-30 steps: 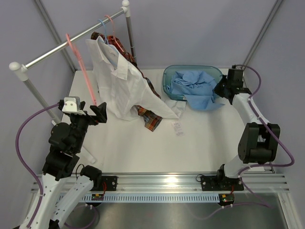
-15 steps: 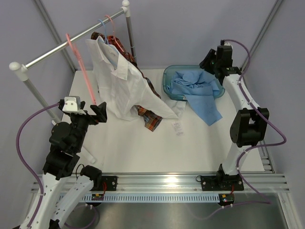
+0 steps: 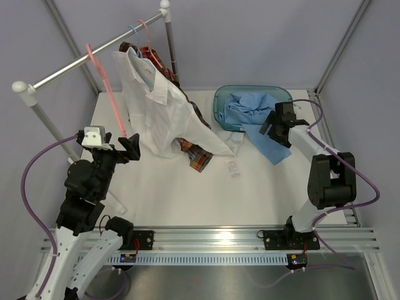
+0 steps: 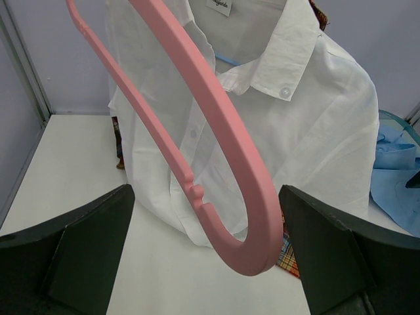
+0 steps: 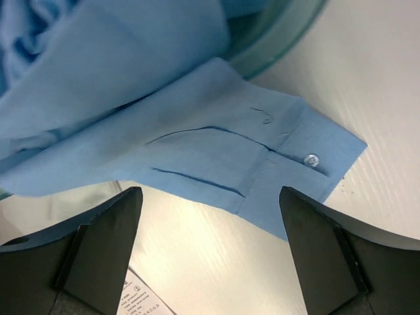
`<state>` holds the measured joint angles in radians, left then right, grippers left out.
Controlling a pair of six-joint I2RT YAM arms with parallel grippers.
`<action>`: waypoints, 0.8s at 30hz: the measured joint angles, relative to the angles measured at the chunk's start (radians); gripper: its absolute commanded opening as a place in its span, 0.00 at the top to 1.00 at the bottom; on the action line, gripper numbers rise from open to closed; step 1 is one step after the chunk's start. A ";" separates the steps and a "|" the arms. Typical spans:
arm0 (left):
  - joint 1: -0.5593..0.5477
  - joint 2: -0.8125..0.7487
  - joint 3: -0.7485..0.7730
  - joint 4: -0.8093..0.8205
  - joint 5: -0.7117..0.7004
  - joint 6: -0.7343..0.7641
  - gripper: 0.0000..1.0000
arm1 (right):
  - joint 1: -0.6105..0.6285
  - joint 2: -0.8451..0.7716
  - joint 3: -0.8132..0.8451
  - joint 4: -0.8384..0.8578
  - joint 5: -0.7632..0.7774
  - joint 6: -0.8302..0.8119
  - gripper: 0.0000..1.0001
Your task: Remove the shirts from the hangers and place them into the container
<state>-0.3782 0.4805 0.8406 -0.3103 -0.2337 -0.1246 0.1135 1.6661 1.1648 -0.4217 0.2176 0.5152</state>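
Note:
The light blue shirt (image 3: 250,106) lies bunched in the teal container (image 3: 220,100), with one sleeve (image 5: 216,144) hanging over the rim onto the table. My right gripper (image 5: 210,256) hovers open just above that sleeve's cuff, holding nothing, at the container's front right (image 3: 270,132). The white shirt (image 3: 156,112) hangs from the rail, and the plaid shirt (image 3: 197,159) shows behind and below it. An empty pink hanger (image 4: 216,131) slants down from the rail. Its lower curve sits between the fingers of my open left gripper (image 4: 207,262), untouched.
The silver rail (image 3: 94,56) runs across the back left on two posts. A light blue hook (image 3: 134,31) and a pink hook (image 3: 145,26) sit on it above the white shirt. A white care label (image 3: 232,167) lies on the table.
My right gripper opened and let go of the blue shirt. It swung from the container's right side over its back, then down over the sleeve now lying on the table. The left arm stayed still.

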 measured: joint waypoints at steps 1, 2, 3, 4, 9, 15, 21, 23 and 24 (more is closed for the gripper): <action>0.000 0.000 0.000 0.000 0.000 0.000 0.01 | -0.020 -0.001 -0.013 0.001 -0.002 0.018 0.05; 0.000 0.000 0.000 0.000 0.002 0.000 0.01 | -0.047 0.000 -0.029 0.000 -0.001 0.034 0.05; 0.000 0.000 0.000 0.000 0.002 0.000 0.01 | -0.069 0.002 -0.041 -0.005 0.000 0.042 0.05; 0.000 0.000 0.000 0.000 0.003 0.000 0.01 | -0.095 0.005 -0.050 -0.016 0.000 0.048 0.05; 0.000 -0.001 0.000 0.000 0.003 0.000 0.01 | -0.166 0.039 -0.053 -0.030 -0.011 0.039 0.02; 0.000 -0.002 0.000 0.000 0.003 0.000 0.01 | -0.186 0.103 -0.030 -0.055 -0.067 0.019 0.08; 0.000 -0.002 0.000 0.000 0.003 0.000 0.01 | -0.205 0.180 0.012 -0.102 -0.119 0.012 0.14; 0.000 -0.002 0.000 0.000 0.003 0.000 0.01 | -0.206 0.196 0.042 -0.127 -0.130 0.012 0.14; 0.000 -0.002 0.000 0.000 0.003 0.000 0.01 | -0.206 0.204 0.054 -0.134 -0.132 0.012 0.14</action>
<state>-0.3779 0.4786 0.8406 -0.3103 -0.2310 -0.1242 -0.0925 1.8706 1.2186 -0.5552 0.0853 0.5270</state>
